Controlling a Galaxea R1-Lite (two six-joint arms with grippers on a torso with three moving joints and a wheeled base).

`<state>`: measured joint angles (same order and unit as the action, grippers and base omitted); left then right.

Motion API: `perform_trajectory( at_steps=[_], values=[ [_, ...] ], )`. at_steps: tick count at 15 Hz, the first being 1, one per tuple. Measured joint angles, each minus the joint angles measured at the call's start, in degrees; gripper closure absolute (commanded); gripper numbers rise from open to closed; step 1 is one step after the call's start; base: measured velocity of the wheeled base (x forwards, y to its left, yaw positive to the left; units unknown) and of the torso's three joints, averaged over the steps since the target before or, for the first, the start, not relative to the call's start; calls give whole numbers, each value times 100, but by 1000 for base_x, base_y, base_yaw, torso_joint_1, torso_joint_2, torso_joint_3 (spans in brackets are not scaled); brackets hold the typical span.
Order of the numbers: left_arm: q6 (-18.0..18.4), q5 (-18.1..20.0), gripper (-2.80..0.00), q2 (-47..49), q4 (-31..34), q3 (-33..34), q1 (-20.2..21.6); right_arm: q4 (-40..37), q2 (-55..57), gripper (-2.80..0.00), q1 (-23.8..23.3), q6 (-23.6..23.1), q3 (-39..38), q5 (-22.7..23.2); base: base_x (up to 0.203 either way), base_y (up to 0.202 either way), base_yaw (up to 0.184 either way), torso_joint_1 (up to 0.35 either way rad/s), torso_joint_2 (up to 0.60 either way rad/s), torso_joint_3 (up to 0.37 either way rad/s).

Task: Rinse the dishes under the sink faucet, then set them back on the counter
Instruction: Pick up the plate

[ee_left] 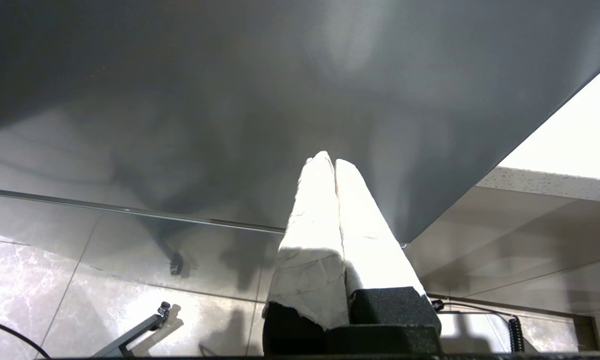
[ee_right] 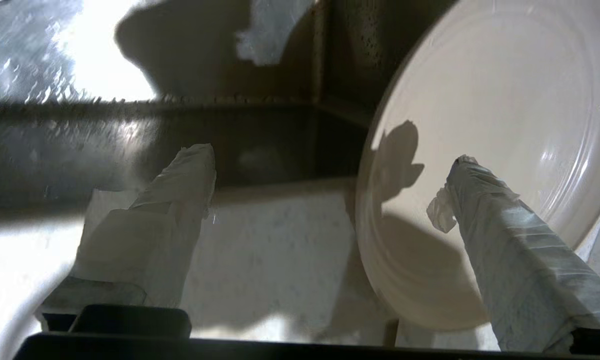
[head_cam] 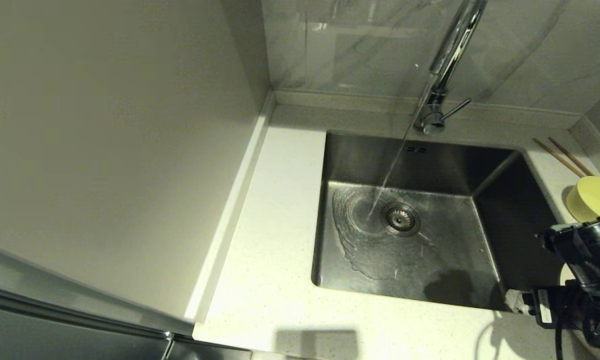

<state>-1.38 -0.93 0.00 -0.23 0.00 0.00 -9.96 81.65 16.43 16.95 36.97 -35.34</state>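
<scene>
Water runs from the chrome sink faucet [head_cam: 447,55] into the steel sink [head_cam: 445,265]. The small yellow-green bowl [head_cam: 594,197] and the two brown chopsticks [head_cam: 565,157] lie on the counter [head_cam: 275,225] to the right of the basin. My right arm [head_cam: 582,250] hangs over the front right corner, covering most of the cream-white plate [ee_right: 505,115]. My right gripper [ee_right: 330,162] is open and straddles the plate's near rim: one finger [ee_right: 480,200] is over the plate, the other [ee_right: 180,185] over the counter by the sink's edge. My left gripper [ee_left: 328,161] is shut and empty, parked above counter level.
A tall pale cabinet side [head_cam: 105,140] walls off the left of the counter. The grey marbled wall [head_cam: 360,45] runs behind the faucet. The drain strainer [head_cam: 401,218] sits mid-basin, with water spreading to its left. A dark cabinet panel [ee_left: 230,100] faces the left gripper.
</scene>
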Motion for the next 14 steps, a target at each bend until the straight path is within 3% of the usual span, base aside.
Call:
perform_trajectory(
  at_steps=[3,12,13,14],
  values=[
    [0,-1,0,0,-1,0,0,274,290,-280,-32,-1,19,-213,0,0,0,0,0,0],
    [-1,-1,0,0,-2,0,0,356,671,-280,-690,-18,334,-243,0,0,0,0,0,0],
    [0,0,0,0,-2,0,0,366,705,0,-743,-19,353,-243,0,0,0,0,0,0],
    [1,-1,0,0,-2,0,0,366,735,0,-791,-19,368,-242,0,0,0,0,0,0]
  ],
)
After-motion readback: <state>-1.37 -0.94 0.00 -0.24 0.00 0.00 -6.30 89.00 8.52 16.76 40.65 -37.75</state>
